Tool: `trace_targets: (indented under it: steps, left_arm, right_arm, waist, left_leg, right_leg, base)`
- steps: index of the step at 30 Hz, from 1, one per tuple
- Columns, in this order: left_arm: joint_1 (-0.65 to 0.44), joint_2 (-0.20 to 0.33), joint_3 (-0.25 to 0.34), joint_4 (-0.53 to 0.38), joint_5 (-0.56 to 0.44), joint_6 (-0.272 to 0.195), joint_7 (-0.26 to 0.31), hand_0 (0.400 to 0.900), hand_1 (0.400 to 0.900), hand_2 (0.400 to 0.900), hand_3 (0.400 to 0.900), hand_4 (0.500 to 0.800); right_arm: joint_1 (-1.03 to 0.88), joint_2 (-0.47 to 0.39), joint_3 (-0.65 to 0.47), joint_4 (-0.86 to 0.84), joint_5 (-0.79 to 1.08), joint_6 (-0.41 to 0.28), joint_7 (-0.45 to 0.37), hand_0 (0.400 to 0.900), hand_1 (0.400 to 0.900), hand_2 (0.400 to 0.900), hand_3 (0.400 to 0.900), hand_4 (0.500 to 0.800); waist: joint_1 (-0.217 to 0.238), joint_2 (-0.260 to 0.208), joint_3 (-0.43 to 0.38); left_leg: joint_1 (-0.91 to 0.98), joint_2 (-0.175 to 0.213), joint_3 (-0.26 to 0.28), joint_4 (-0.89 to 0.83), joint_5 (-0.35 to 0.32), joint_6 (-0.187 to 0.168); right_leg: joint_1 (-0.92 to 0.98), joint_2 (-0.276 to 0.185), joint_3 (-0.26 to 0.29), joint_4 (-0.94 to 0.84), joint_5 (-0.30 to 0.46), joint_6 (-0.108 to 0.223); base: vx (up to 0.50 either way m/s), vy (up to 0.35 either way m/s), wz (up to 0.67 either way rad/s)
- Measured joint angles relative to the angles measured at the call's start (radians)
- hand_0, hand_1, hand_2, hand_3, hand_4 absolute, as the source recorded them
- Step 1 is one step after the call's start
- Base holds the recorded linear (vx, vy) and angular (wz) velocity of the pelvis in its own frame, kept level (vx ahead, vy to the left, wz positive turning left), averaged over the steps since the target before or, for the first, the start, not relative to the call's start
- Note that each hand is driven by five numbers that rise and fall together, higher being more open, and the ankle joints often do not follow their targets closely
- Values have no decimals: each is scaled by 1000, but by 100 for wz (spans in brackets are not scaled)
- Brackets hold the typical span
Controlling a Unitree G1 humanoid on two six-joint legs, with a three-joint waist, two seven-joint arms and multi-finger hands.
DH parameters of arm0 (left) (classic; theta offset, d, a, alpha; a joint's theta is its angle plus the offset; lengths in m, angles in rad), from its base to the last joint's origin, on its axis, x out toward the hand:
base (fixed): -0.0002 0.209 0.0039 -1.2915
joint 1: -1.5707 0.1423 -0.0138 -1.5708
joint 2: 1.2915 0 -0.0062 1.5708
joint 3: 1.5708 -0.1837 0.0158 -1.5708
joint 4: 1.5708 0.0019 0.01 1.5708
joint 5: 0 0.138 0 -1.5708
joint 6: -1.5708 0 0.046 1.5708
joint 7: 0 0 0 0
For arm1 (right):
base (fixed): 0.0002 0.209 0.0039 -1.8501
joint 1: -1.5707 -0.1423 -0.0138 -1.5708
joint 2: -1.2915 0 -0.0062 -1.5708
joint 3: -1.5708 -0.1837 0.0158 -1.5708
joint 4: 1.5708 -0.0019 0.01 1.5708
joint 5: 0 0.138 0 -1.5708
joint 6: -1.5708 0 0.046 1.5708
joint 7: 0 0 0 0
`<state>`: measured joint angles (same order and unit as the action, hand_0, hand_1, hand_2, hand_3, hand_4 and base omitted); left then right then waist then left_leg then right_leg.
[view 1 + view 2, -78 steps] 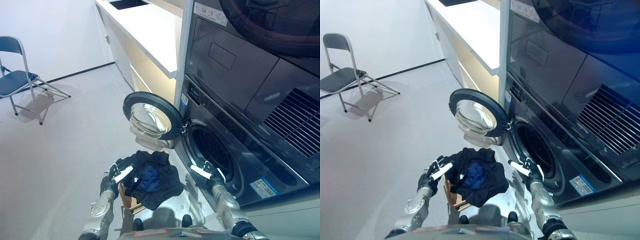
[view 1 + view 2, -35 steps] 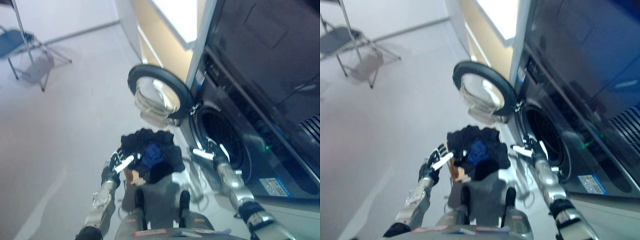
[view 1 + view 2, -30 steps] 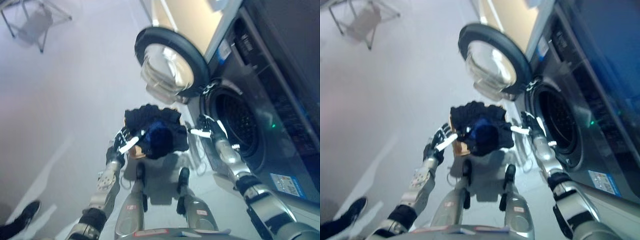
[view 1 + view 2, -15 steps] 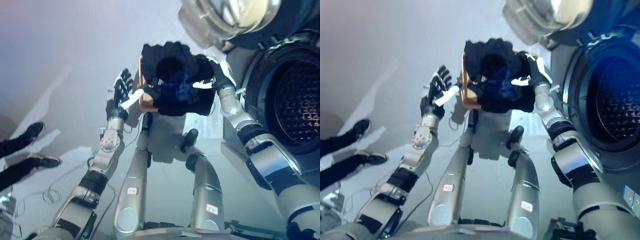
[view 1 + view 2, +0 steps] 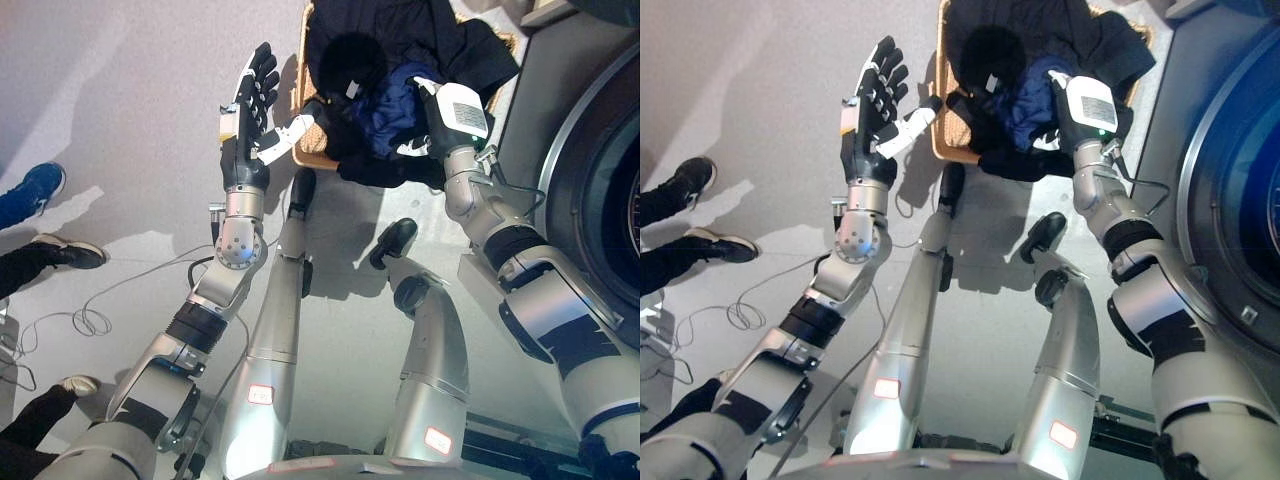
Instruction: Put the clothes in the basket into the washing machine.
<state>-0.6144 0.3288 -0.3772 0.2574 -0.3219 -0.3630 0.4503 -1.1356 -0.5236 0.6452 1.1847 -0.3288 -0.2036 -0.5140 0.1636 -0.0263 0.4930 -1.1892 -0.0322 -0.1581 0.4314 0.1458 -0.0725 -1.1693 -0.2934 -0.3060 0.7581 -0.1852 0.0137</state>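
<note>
Since half a second ago the whole view has tipped further down, which is the camera's doing, but the left hand (image 5: 247, 128) has also closed in on the basket (image 5: 312, 137): its white-covered thumb hangs above the wicker rim on the left side, still clear of it. That hand is spread, fingers straight and fanned upward over the grey floor (image 5: 110, 90), gripping nothing. The right hand (image 5: 1080, 112) lies on the near right side of the load, down among the clothes (image 5: 380, 70); its back faces the camera and its fingers are sunk in the cloth, so whether they are curled on it or loose cannot be told. The clothes themselves remain in the basket, a dark heap of black cloth with a blue garment (image 5: 1025, 100) at its middle, spilling over the near edge. The basket stands on the floor just beside the washing machine (image 5: 590, 170), whose round opening shows at the right edge of both views. At the left edge stand a person's shoes: a blue one (image 5: 30, 190) and a dark one (image 5: 65, 252) in the left eye view
</note>
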Motion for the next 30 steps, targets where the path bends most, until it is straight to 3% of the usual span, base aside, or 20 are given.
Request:
trace_targets:
  steps: [10, 20, 21, 22, 23, 30]
  left_arm:
    - [-28, 20, -30, -30, -1, -12, 0, 900, 900, 900, 900, 800]
    - [-54, 36, -71, -84, -3, -12, -7, 900, 900, 900, 900, 800]
    - [-55, 36, -71, -84, -3, -12, -8, 900, 900, 900, 900, 800]
    - [-52, 36, -72, -84, -4, -12, -8, 900, 900, 900, 900, 800]
    - [-50, 36, -72, -84, -4, -12, -9, 900, 900, 900, 900, 800]
    - [-45, 37, -73, -85, -12, -12, -22, 900, 900, 900, 900, 800]
  right_arm:
    - [-120, -4, -47, 88, -5, 33, -72, 900, 900, 900, 900, 800]
    - [-139, -33, -83, 112, 11, 58, -103, 900, 900, 900, 900, 800]
    - [-139, -38, -83, 114, 8, 61, -104, 794, 794, 794, 794, 736]
    - [-138, -37, -82, 117, 0, 67, -105, 520, 520, 520, 520, 572]
    - [-136, -40, -83, 125, -12, 73, -112, 400, 400, 400, 400, 500]
    - [-163, -48, -97, 137, -48, 109, -119, 400, 400, 400, 400, 500]
  waist:
    - [41, 0, 0]
    - [90, 4, -2]
    - [92, 4, -2]
    - [93, 4, -2]
    - [98, 5, -2]
    - [116, 5, -2]
  left_leg:
    - [-126, -36, 11, 50, 3, 0]
    - [-274, -80, 27, 272, -87, -13]
    - [-285, -85, 28, 286, -90, -12]
    - [-293, -91, 28, 300, -95, -13]
    - [-300, -92, 31, 316, -101, -12]
    - [-314, -96, 31, 340, -110, -11]
  right_leg:
    - [-156, -47, 34, 101, -28, -4]
    - [-299, -105, 89, 301, -117, -33]
    - [-310, -110, 93, 316, -122, -35]
    - [-318, -116, 100, 331, -129, -33]
    - [-326, -118, 105, 343, -132, -33]
    - [-336, -122, 109, 357, -135, -35]
  base:
    - [-34, 36, 6]
    - [-21, 22, 9]
    - [-6, 17, 4]
    - [0, 0, 0]
    - [0, 0, 0]
    - [0, 0, 0]
